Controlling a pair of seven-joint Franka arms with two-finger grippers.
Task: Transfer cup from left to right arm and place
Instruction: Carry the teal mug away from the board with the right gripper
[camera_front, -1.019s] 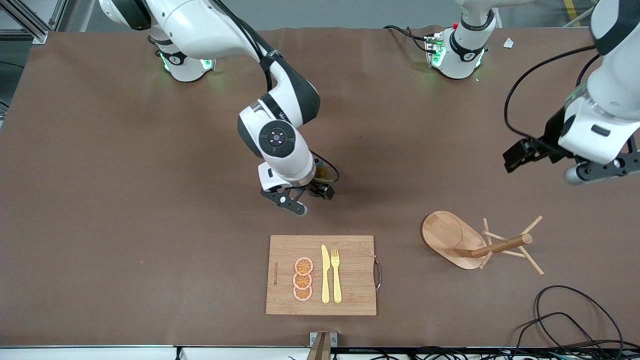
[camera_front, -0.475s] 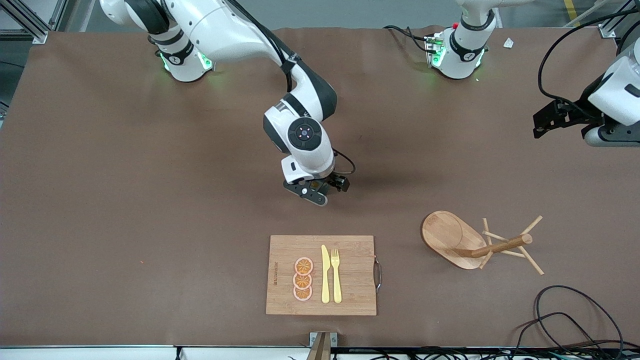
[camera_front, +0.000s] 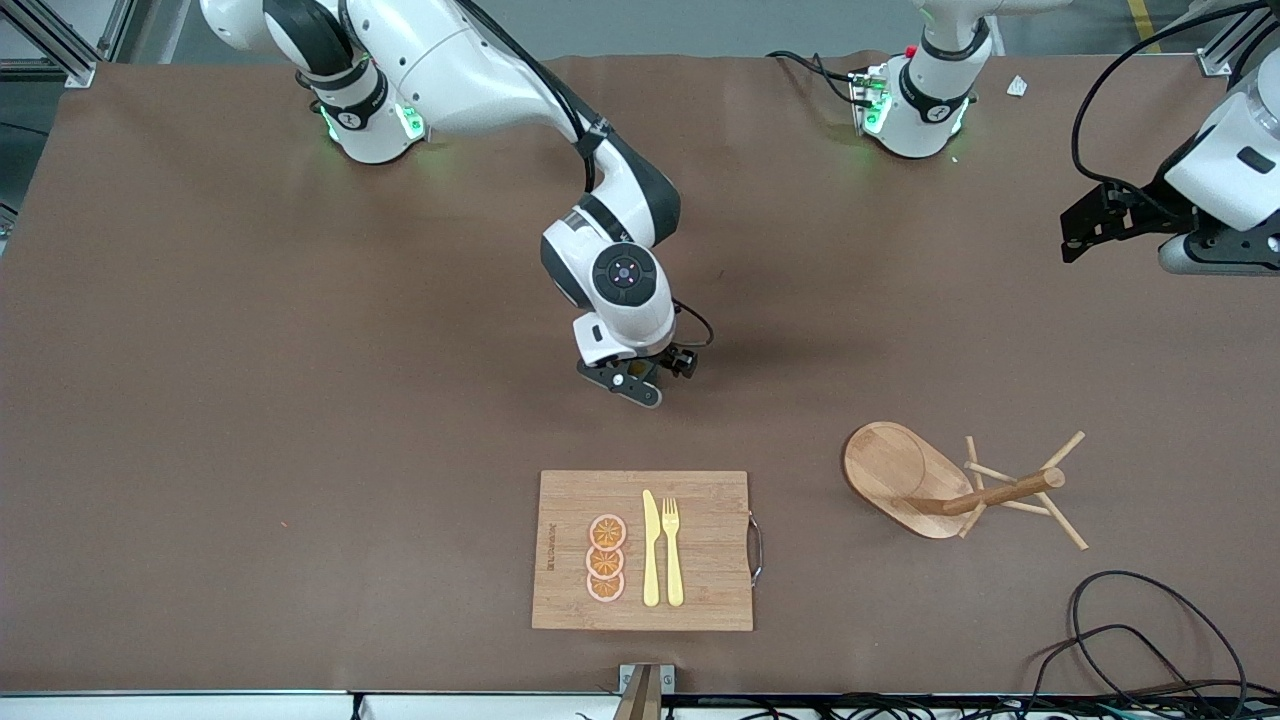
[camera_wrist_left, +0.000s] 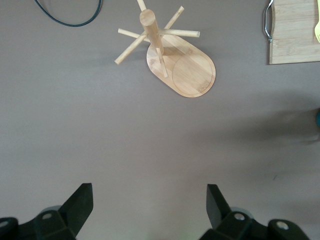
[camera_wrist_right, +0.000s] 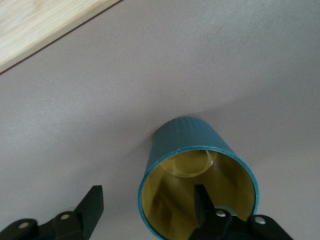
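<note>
Honestly, the worry sits with the right gripper (camera_front: 640, 385), low over the bare brown table (camera_front: 250, 400) just past the bamboo cutting board (camera_front: 642, 550): its fingers are spread, one (camera_wrist_right: 202, 202) dipping inside the teal cup (camera_wrist_right: 200, 182) and the other outside the wall, so the cup, apparently standing on the table there, could tip or get dragged if the arm lifts off crooked. Meanwhile the left gripper (camera_wrist_left: 150, 205) waits, jaws wide and empty, up over the left arm's end near the wooden mug tree (camera_front: 950, 485).

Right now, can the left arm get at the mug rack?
Probably yes. The left gripper hangs open and empty over bare table toward its own end, and its wrist view shows the mug rack with nothing between them.
</note>
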